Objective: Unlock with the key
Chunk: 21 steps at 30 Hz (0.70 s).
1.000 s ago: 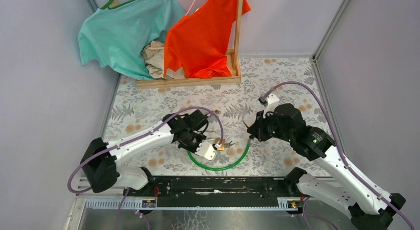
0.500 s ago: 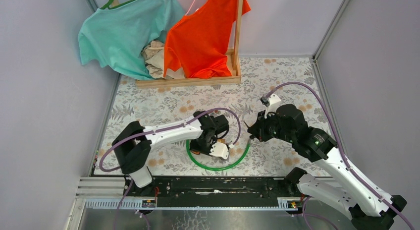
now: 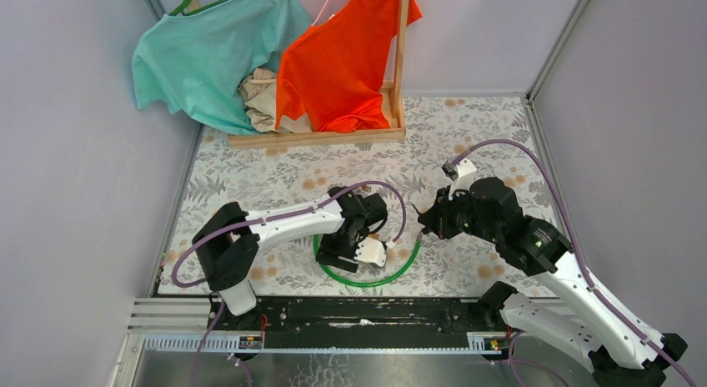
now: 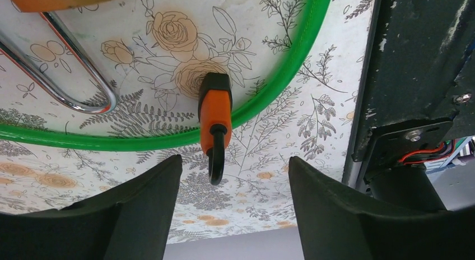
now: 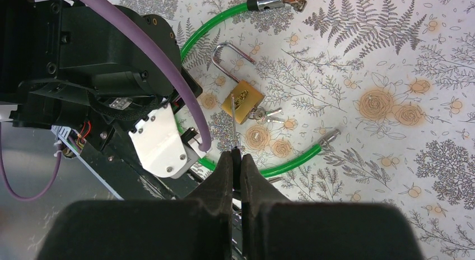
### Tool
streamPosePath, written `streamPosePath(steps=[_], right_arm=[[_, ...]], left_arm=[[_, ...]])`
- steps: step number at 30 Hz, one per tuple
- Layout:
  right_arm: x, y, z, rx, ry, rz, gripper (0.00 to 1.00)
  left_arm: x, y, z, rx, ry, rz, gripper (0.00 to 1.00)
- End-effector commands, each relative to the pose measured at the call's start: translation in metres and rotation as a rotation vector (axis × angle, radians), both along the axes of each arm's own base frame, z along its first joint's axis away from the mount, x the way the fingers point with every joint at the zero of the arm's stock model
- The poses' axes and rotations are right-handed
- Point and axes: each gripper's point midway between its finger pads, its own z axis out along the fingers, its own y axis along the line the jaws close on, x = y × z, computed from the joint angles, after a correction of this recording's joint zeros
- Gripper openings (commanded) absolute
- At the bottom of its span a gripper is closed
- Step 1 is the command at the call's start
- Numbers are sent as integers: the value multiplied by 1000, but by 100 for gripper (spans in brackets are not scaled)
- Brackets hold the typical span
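Observation:
A brass padlock (image 5: pixel 244 100) lies on the flowered cloth with its shackle (image 5: pixel 227 55) swung open. Spare keys (image 5: pixel 269 114) lie beside it, inside a green cable loop (image 5: pixel 213 24). My right gripper (image 5: pixel 235 153) is shut on a key, whose thin blade (image 5: pixel 232 122) points at the padlock from a short way off. My left gripper (image 4: pixel 235 159) hangs open just above the cloth. An orange and black piece with a black loop (image 4: pixel 215 117) lies across the green cable (image 4: pixel 280 75) just beyond its fingertips, ungripped. In the top view the left gripper (image 3: pixel 367 252) covers the padlock.
A wooden rack (image 3: pixel 317 137) with a teal shirt (image 3: pixel 208 62) and an orange shirt (image 3: pixel 342 62) stands at the back. A black rail (image 3: pixel 358 312) runs along the near edge. Grey walls close in left and right.
The left arm has swung right and its gripper now sits over the near side of the green loop. The right arm has drifted slightly to the right.

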Motion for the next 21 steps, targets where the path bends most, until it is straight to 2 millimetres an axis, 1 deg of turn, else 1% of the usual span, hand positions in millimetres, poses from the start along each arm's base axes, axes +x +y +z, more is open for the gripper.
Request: streamPosePath(steps=[1, 2, 3, 6, 11, 15, 18, 21], right_arm=[[5, -1, 8, 18, -29, -28, 0], [5, -2, 8, 18, -29, -31, 0], [6, -3, 8, 15, -32, -35, 0], [7, -8, 10, -2, -40, -54, 0], [7, -19, 16, -30, -57, -84, 0], [3, -25, 15, -44, -52, -97, 0], [1, -31, 17, -50, -55, -111, 0], [-2, -36, 19, -54, -62, -124, 0]], left_arm=[[9, -12, 8, -53, -45, 3, 82], [11, -13, 8, -62, -54, 6, 93], [12, -15, 7, -71, -63, 5, 96], [16, -18, 3, -73, -74, -9, 97], [25, -23, -9, -51, -95, -23, 97], [27, -17, -24, 9, -80, -36, 95], [27, -8, -37, 61, -77, -59, 92], [31, -10, -42, 67, -87, -54, 85]])
